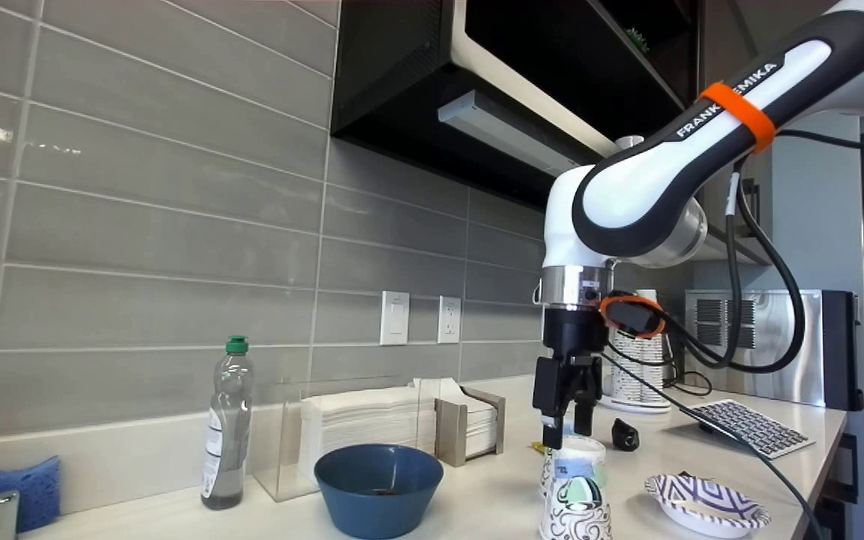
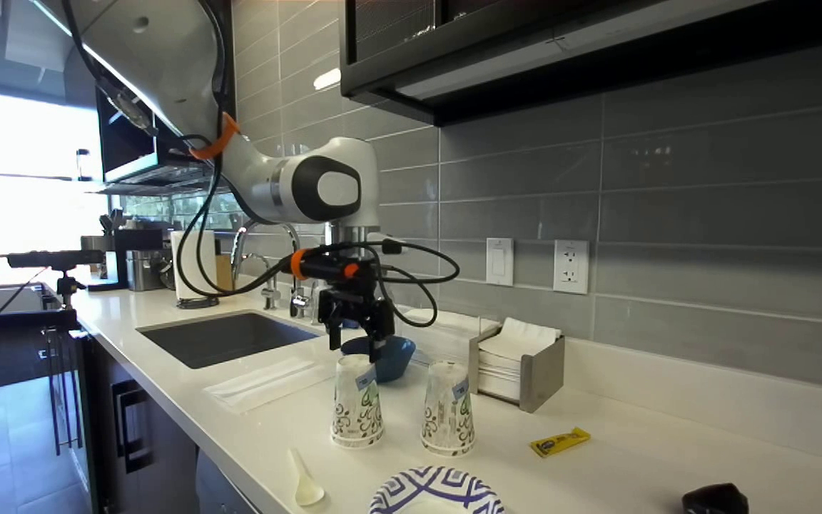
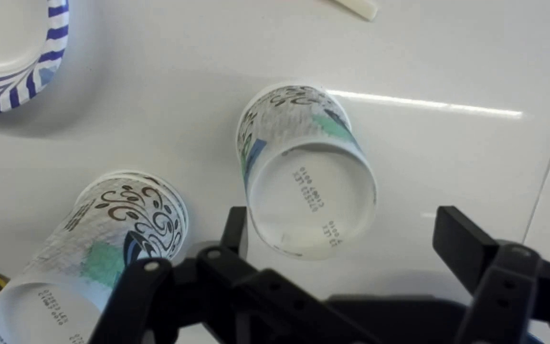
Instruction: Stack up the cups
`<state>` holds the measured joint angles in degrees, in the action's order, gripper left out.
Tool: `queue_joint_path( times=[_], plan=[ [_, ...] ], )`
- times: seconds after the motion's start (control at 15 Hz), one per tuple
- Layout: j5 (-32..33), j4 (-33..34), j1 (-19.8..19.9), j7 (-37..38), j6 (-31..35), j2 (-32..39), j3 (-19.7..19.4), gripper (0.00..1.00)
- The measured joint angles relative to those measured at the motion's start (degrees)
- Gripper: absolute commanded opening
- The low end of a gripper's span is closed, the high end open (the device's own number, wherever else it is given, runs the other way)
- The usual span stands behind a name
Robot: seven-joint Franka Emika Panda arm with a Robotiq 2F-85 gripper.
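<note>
two white printed cups stand upside down and separate on the pale tabletop (image 2: 632, 464). in an exterior view: left cup (image 2: 356, 410) and right cup (image 2: 448, 414), near each other, a gap between. swirls, green and blue patches on the sides. wrist view: lower rim of the right cup looks doubled.

gripper (image 2: 355, 350) points down over the left cup. fingers (image 3: 466, 248) spread wide, released, nothing grasped. wrist view: one is just beside the upturned base of the left cup, the other well apart, past its opposite side. contact on the close side: cannot tell.

surroundings, same exterior view: white spoon (image 2: 306, 487) on the near side, left of the patterned dish (image 2: 454, 482). yellow packet (image 2: 559, 442) to the right of the right cup; farther back, metal napkin holder (image 2: 543, 375) with white napkins (image 2: 518, 343). blue bowl (image 2: 400, 357) beyond the left cup, partly hidden. dark sink (image 2: 229, 337) farther left. clear bottle (image 1: 226, 435), green cap, left of the bowl in an exterior view.
</note>
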<state>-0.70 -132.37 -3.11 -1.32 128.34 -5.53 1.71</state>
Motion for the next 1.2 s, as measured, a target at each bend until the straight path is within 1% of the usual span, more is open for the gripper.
queue_joint_path(
  times=[0.47,0.53,0.6,0.87,1.2],
  plan=[
    [0.0,-0.11,0.07,0.16,-0.6,2.24,0.01,1.0],
    [0.0,-0.11,0.07,0.16,-0.59,2.52,0.01,0.75],
    [0.0,-0.11,0.07,0.16,-0.58,2.78,0.01,0.74],
    [0.0,-0.03,0.12,0.16,-0.56,3.64,0.0,0.45],
    [0.06,0.79,0.2,0.16,-0.63,3.62,-0.01,0.43]
  ],
)
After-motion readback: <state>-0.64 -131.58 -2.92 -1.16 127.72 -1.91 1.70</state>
